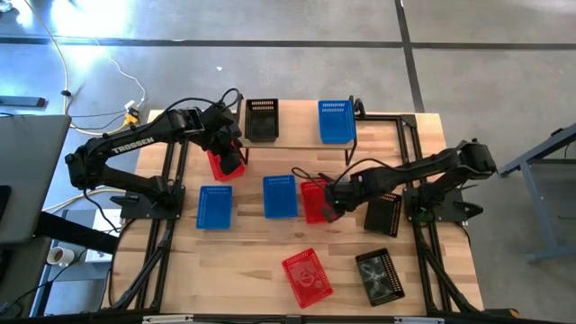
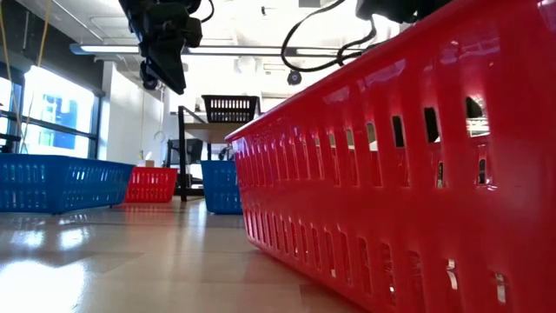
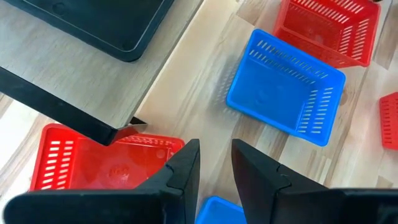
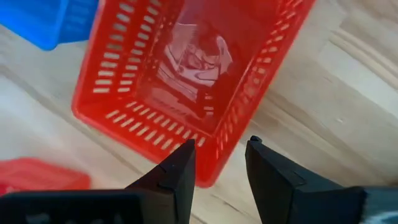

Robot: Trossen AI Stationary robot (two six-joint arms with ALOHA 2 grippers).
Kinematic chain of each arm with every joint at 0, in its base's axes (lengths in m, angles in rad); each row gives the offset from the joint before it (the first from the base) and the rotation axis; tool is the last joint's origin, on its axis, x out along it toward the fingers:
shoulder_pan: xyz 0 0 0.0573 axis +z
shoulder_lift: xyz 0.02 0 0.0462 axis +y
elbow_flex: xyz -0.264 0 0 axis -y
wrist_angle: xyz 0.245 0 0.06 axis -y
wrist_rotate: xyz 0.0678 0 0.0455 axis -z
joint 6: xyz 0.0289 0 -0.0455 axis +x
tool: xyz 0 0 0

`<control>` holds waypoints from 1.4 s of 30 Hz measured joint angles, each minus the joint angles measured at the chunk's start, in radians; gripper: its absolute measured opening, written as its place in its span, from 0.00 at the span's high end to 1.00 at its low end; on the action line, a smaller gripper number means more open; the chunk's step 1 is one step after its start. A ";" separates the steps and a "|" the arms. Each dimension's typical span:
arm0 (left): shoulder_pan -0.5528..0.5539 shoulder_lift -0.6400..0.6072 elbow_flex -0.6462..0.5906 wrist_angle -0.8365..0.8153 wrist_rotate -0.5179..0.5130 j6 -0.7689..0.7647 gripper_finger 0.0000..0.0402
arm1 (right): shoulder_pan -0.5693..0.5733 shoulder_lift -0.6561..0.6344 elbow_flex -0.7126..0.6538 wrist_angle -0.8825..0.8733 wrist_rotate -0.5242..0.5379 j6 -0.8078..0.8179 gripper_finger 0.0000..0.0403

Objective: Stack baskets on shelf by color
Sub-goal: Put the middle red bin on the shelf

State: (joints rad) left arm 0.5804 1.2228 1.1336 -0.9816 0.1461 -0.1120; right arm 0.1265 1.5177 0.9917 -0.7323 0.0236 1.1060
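Note:
The shelf [image 1: 299, 121] stands at the table's far edge with a black basket [image 1: 261, 119] and a blue basket [image 1: 335, 121] on its plank. My left gripper [image 1: 231, 155] hovers open above a red basket [image 1: 216, 166] that sits on the table by the shelf's left end; the wrist view shows that basket [image 3: 106, 165] beside the open fingers [image 3: 214, 168]. My right gripper [image 4: 221, 165] is open, low over the right end of another red basket [image 1: 314, 200]. Its fingers stand on either side of that basket's near wall [image 4: 208, 168].
On the tabletop stand two blue baskets [image 1: 214, 206] [image 1: 280, 196], a third red basket [image 1: 306, 274] near the front edge, and two black baskets [image 1: 384, 213] [image 1: 380, 274] at the right. The low view is half filled by a red basket [image 2: 391, 174].

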 joint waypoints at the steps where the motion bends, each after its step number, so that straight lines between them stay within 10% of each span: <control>1: 0.000 0.000 0.000 0.000 0.000 0.000 0.79 | 0.000 0.000 -0.009 0.003 0.003 0.014 0.69; 24: 0.000 0.000 0.000 0.000 -0.001 0.026 0.79 | -0.015 0.086 -0.033 0.096 0.028 0.020 0.70; 32: 0.000 0.000 0.000 0.000 -0.001 0.032 0.79 | -0.023 0.085 -0.033 0.112 0.036 0.049 0.97; 42: 0.000 0.000 0.000 0.007 -0.002 0.050 0.79 | -0.026 0.079 0.012 0.087 0.045 0.065 0.99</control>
State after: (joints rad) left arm 0.5804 1.2228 1.1332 -0.9742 0.1438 -0.0623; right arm 0.1001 1.5970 1.0040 -0.6449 0.0688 1.1706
